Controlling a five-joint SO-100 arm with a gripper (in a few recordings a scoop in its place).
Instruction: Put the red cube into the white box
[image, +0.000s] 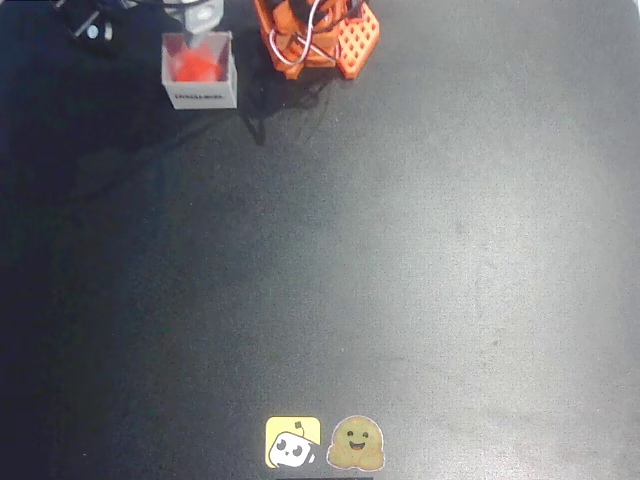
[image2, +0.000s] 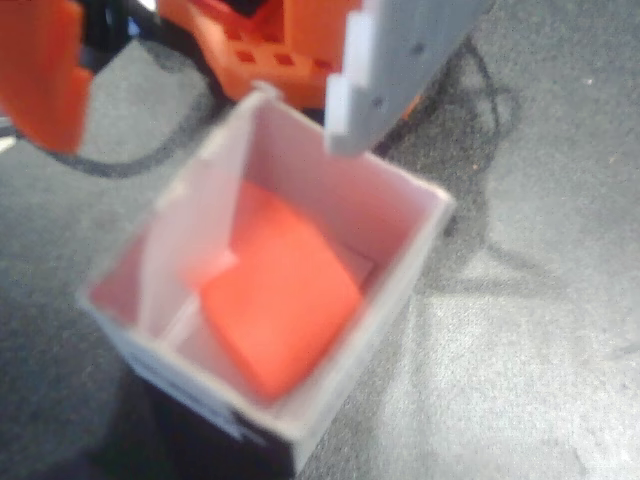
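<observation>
The red cube lies tilted on the floor of the white box, touching no finger. In the overhead view the white box stands at the top left of the dark table with the red cube inside it. My gripper hovers just above the box's far rim, open, with the orange finger at the upper left and the grey finger at the upper right and nothing between them. From overhead, the gripper sits at the top edge, right behind the box.
The arm's orange perforated base stands just right of the box, with cables trailing beside it. Two cartoon stickers lie at the table's front edge. The table is a dark mat.
</observation>
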